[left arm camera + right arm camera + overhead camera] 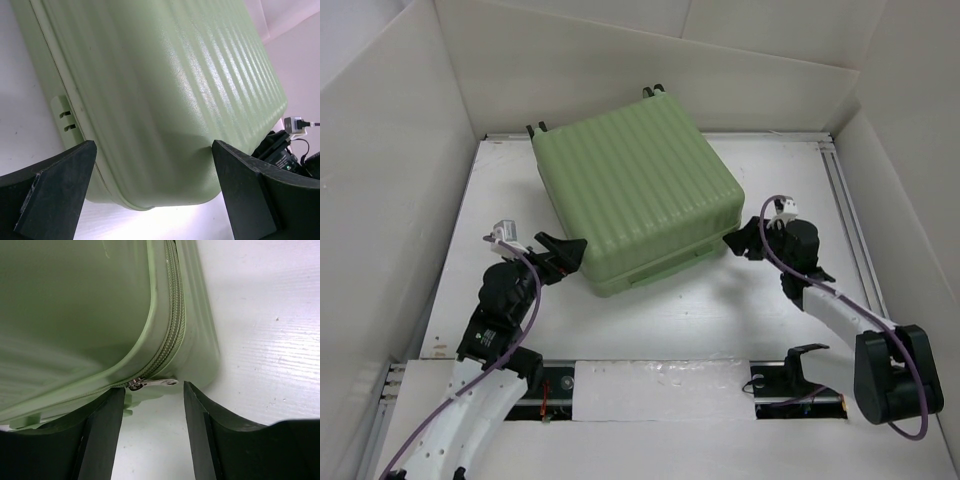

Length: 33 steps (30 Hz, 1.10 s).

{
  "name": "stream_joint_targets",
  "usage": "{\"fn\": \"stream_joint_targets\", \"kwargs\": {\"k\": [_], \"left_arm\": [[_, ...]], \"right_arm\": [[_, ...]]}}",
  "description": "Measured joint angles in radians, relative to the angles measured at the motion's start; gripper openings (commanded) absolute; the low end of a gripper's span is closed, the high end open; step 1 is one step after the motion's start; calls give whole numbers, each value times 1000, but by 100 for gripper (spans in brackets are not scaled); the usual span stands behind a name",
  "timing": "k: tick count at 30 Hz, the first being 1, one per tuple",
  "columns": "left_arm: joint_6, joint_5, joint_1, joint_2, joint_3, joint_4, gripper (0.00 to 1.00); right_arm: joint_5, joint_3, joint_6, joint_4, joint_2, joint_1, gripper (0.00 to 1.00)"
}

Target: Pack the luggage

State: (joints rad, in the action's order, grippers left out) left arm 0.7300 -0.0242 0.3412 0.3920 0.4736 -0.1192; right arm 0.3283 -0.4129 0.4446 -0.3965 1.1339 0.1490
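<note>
The pale green ribbed luggage [632, 196] lies closed and flat on the table, its black wheels [536, 128] at the far edge. My left gripper [574, 250] is open at its near left corner, and the shell [165, 95] fills the left wrist view between the spread fingers [55, 192]. My right gripper [736, 240] is open at the near right corner. In the right wrist view a silver zipper pull [150, 383] hangs from the zipper [172, 335] just beyond the fingertips [105, 427], not gripped.
White walls [390, 180] enclose the white table [720, 320] on three sides. A metal rail [850, 210] runs along the right edge. The arm bases and a white strip [660, 390] sit at the near edge.
</note>
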Motion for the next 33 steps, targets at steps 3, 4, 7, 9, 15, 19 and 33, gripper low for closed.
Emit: {"fn": "stream_joint_targets", "kwargs": {"k": [3, 4, 7, 9, 15, 19, 33], "left_arm": [[-1, -1, 0, 2, 0, -1, 100], [-1, -2, 0, 3, 0, -1, 100], [0, -3, 0, 3, -1, 1, 100], [0, -7, 0, 3, -4, 4, 100], [2, -14, 0, 4, -15, 8, 100], [2, -7, 0, 4, -15, 8, 100], [0, 90, 0, 18, 35, 3, 100]], "right_arm": [[4, -40, -1, 53, 23, -4, 57], [7, -51, 0, 57, 34, -8, 57], [10, -73, -3, 43, 75, -19, 55], [21, -79, -5, 18, 105, -24, 53], [100, -82, -26, -112, 176, -32, 43], [145, -89, -27, -195, 240, -24, 39], [-23, -188, 31, -233, 384, 284, 46]]}}
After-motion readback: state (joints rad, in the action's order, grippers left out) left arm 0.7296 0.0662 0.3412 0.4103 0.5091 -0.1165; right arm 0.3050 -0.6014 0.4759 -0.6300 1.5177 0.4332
